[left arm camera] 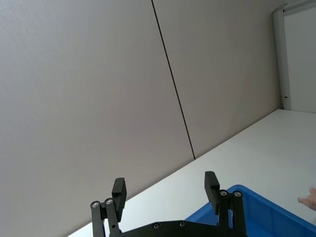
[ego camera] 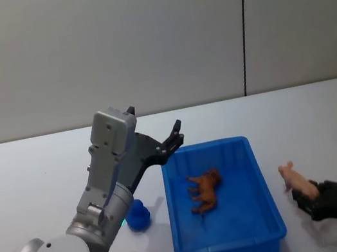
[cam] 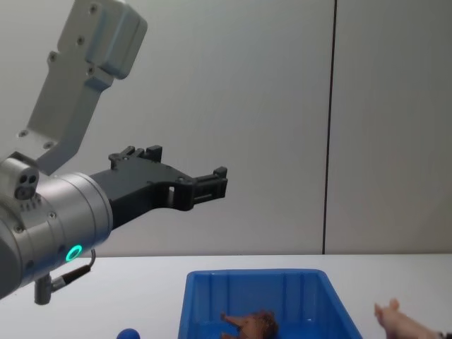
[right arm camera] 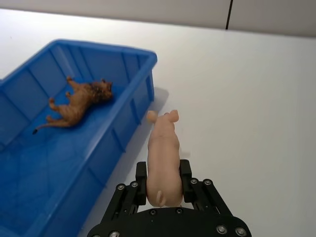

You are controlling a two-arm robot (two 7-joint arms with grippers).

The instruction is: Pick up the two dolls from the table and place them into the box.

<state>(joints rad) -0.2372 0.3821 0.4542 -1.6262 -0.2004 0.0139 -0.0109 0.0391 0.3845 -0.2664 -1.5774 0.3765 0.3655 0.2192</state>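
Observation:
A tan-brown animal doll [ego camera: 205, 191] [right arm camera: 79, 101] [cam: 251, 324] lies on its side inside the blue box [ego camera: 185, 237] [right arm camera: 118, 133] [cam: 205, 304]. A pink pig doll [ego camera: 297, 182] [right arm camera: 164, 158] [cam: 402, 321] is held just right of the box, above the white table [ego camera: 34, 176], with my right gripper [ego camera: 310, 197] [right arm camera: 163, 180] shut on its rear. Over the box's far left corner my left gripper [ego camera: 176, 134] [left arm camera: 165, 190] [cam: 212, 182] hangs raised and open, with nothing between its fingers.
A small blue object [ego camera: 137, 215] [cam: 128, 333] sits on the table left of the box, close under my left arm. A grey wall with a dark vertical seam [ego camera: 243, 28] stands behind the table.

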